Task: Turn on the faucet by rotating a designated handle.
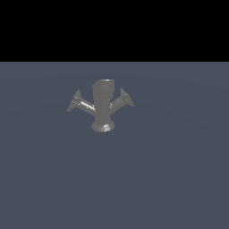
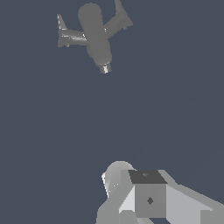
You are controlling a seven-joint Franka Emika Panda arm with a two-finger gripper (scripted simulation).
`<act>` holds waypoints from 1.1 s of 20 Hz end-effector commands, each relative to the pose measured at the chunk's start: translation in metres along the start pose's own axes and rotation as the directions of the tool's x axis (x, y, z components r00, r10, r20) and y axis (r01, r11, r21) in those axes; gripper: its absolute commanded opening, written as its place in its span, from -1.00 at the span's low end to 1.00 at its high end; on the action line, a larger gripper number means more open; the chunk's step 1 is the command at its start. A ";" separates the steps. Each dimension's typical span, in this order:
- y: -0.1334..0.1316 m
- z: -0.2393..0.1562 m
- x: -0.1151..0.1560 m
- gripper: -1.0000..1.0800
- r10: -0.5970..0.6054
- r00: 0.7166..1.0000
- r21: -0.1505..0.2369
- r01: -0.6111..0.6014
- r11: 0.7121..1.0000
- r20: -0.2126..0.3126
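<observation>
The faucet (image 1: 103, 105) stands on a flat blue-grey floor, a thick upright grey cylinder with a flared round foot. The handle (image 1: 81, 103), the longer, lighter arm with a bright streak and a cone-shaped end, slants out toward the exterior view's left. A shorter, darker arm (image 1: 123, 99) slants out toward the exterior view's right. In the wrist view the faucet (image 2: 96, 37) is seen from above and far off, with the handle (image 2: 70, 37) beside it. Only a blocky grey part of my gripper (image 2: 148, 197) shows there, well apart from the faucet. Its fingertips are hidden. The arm is not in the exterior view.
The blue-grey floor (image 1: 170, 170) extends on all sides of the faucet. A black band (image 1: 114, 29) fills the upper part of the exterior view.
</observation>
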State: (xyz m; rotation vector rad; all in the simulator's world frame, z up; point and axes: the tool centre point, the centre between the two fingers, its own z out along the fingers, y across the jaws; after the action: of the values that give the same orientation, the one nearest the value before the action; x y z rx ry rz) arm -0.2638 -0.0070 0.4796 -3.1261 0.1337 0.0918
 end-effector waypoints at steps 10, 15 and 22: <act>-0.101 0.135 0.058 -0.14 -0.157 0.979 0.034 0.154 0.987 0.133; -0.090 0.166 0.106 -0.10 -0.025 0.992 0.092 0.014 0.996 0.120; -0.140 0.213 0.185 -0.63 -0.075 0.997 0.003 0.075 0.997 -0.002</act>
State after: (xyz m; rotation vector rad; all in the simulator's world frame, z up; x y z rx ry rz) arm -0.1010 0.1178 0.2675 -3.1034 0.0343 0.1421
